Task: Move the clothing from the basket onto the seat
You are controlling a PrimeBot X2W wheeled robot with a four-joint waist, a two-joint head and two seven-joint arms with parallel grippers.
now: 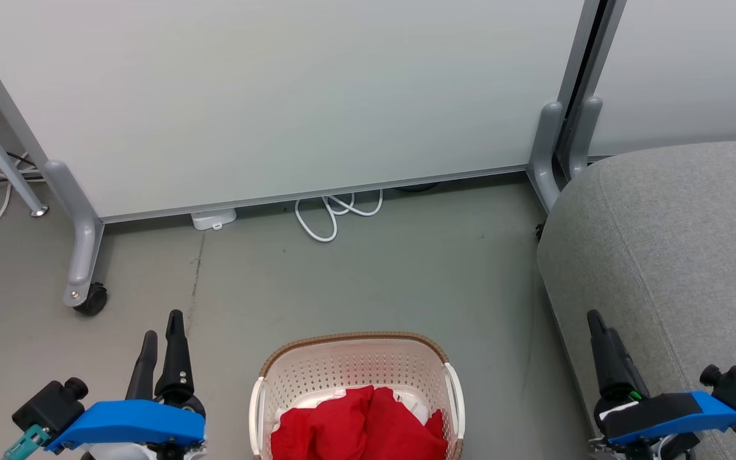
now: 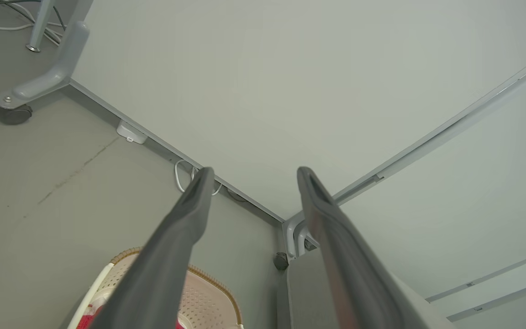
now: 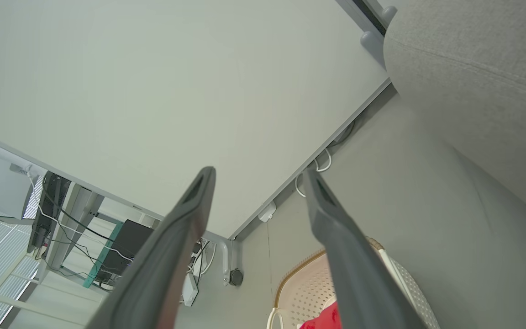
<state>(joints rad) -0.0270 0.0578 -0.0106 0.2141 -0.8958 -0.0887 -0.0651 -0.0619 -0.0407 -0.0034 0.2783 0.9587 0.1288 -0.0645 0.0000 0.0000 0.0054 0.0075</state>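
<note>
"Locating the clothing [image 1: 361,425] is asked first: where is it found?"

"It is heaped in the basket [image 1: 355,337], which is set on the floor [image 1: 374,275] at the bottom middle of the head view. Nothing red is seen on the seat [image 1: 681,255], so the task is judged not yet begun."

"How are the 2 end effectors held?"

"The left end effector [image 1: 162,327] is spread, with nothing between its fingers, and the same gap is shown in the left wrist view. The right end effector [image 3: 259,172] is likewise spread and empty. Neither basket nor fabric is touched by either."

"Which way is the heap placed from them?"

"It is placed between them, to the right of the left one and to the left of the right one. It is also nearer the robot's body than either set of fingertips. The left one is judged the nearer to the basket, while the right one is held by the seat's edge. No clear long axis is offered by the bundle, only 1 crease running front to back. The seat is found to the basket's right, apart from it."
</note>
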